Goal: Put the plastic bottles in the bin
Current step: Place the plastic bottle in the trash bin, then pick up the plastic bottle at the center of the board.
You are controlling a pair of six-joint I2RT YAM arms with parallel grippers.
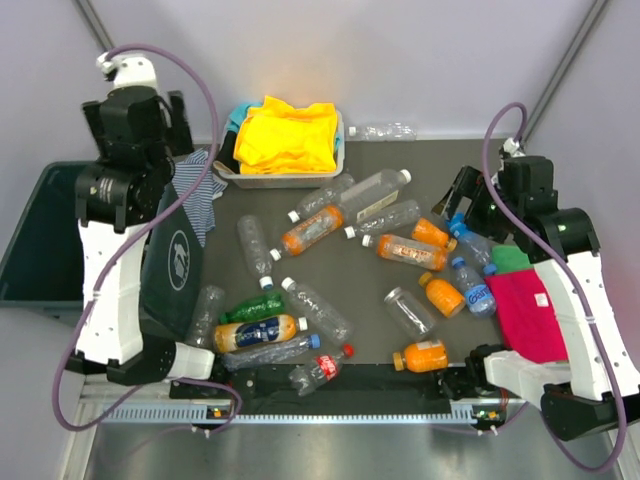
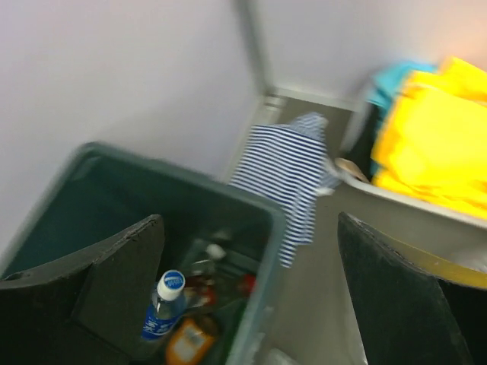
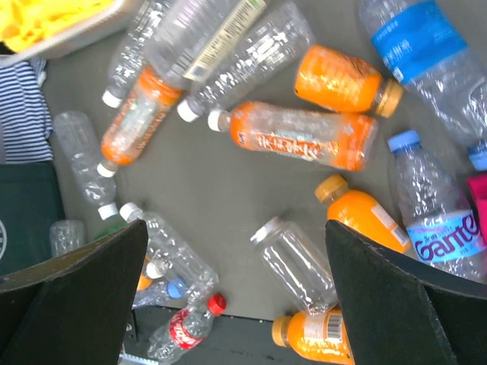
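Several plastic bottles lie scattered on the dark table, among them a clear one [image 1: 410, 312] [image 3: 295, 264], an orange one [image 1: 427, 355] and a red-capped one [image 1: 322, 368] [image 3: 183, 328]. The dark green bin [image 1: 40, 240] [image 2: 190, 179] stands at the left and holds a blue-capped bottle [image 2: 163, 304] and an orange bottle [image 2: 186, 342]. My left gripper [image 1: 165, 125] [image 2: 249, 228] hangs open and empty over the bin's right rim. My right gripper [image 1: 468, 195] [image 3: 236, 228] is open and empty, high above the bottles at the right.
A white tray [image 1: 280, 181] of yellow cloth sits at the back, with one more bottle [image 1: 385, 131] to the right of it. A striped cloth [image 1: 200, 185] [image 2: 285, 171] lies beside the bin. Pink cloth [image 1: 530, 310] and green cloth [image 1: 510, 258] lie at the right.
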